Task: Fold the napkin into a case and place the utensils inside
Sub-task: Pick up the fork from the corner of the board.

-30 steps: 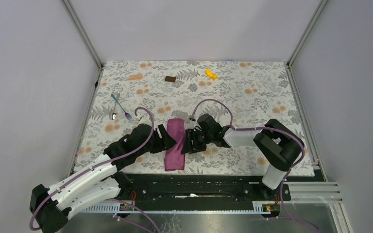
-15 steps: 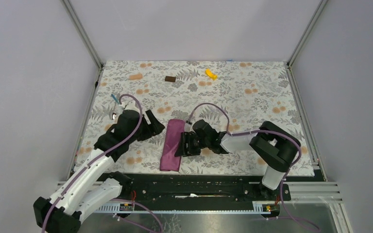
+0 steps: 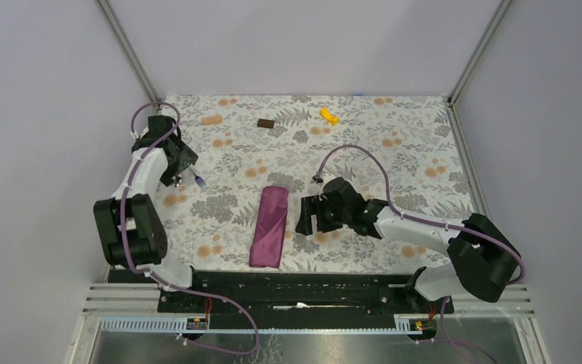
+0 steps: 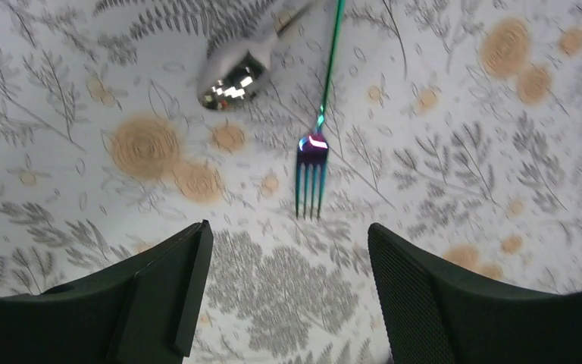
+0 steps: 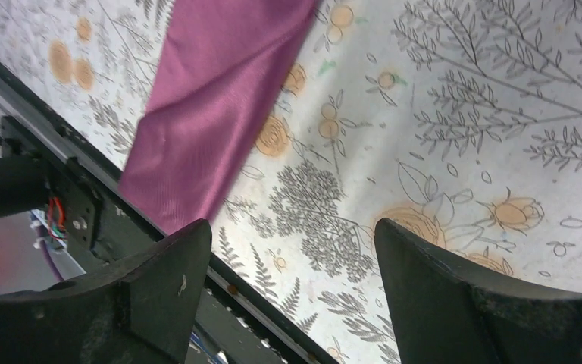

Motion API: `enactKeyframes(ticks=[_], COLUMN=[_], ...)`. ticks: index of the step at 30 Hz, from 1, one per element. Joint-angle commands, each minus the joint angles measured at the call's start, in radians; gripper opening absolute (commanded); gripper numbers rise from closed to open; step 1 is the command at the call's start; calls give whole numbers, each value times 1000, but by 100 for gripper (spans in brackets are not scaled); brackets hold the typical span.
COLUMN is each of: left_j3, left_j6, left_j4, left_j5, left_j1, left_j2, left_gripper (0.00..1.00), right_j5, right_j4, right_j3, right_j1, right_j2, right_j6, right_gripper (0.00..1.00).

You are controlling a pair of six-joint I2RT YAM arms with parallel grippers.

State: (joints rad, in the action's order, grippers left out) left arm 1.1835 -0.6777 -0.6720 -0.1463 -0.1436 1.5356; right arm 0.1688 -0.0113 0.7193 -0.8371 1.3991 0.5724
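- There is one soft plum-purple cloth napkin (image 3: 268,226). It is folded into a long thin strip. It lies flat on the grey-and-orange flower tablecloth (image 3: 394,144), close to the middle of the near edge of the table. Its near end almost reaches that edge.
- There are two black robot grippers. The right gripper (image 3: 308,216) is just to the right of the napkin and does not touch it. Its two fingers (image 5: 151,288) are spread wide apart. Only tablecloth shows between them.
- Farther away, by the left edge of the table, is the left gripper (image 4: 288,233). Its two fingers (image 4: 159,288) are spread wide too, and it holds nothing.
- Two utensils lie on the tablecloth just past the left gripper.
- One is a small fork (image 4: 318,121) with shiny blue-purple prongs and a thin green-blue handle. Its prongs point at the gap between the fingers, but the fingers do not touch it.
- The other is a small spoon (image 4: 231,76) with a shiny silver bowl. In the left wrist view its bowl lies to the left of the fork's handle, and the two handles come close together higher up.
- Both utensils are well apart from the napkin.
- Farthest away, near the far edge of the table, are three little things. One is a small brown block (image 3: 265,123). One is a small orange-tan piece, to the left of the block. One is a small yellow piece (image 3: 329,115), to the right of the block and not touching it.
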Motion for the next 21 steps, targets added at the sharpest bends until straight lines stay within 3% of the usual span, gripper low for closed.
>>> enactKeyframes(ticks=[1,3,5,7,9,13,18,21], left_j3=[129,190,265,323,381,257,85,37], left_j6=[148,341,501,511,455,560,1001,1216], left_j4=[74,93,58,9,-48,146,305,320], left_j5=[-86,41,-56,-82,-121,-143,-39,26], left_j1=[0,8,39,38,36,84,123,127], left_j2=[84,154,216,275,306,203,96,75], left_gripper=[78,70,69,67,54,62,63,49], right_j5=[16,33,38,42,44,54,82,110], right_j4=[34,23,21,21,21,21,21,20], right_j3=[-32,-41,-51,-58,-69,-84,-90,-97], right_j1=[3,3,4,6,8,20,42,48], right_j2=[-35,-44,-53,-59,-66,-79,-104,-118], right_j6=[-52,-60,-67,-75,-83,-104,-121,-128], right_gripper=[86,86,86,86,86,86,86,86])
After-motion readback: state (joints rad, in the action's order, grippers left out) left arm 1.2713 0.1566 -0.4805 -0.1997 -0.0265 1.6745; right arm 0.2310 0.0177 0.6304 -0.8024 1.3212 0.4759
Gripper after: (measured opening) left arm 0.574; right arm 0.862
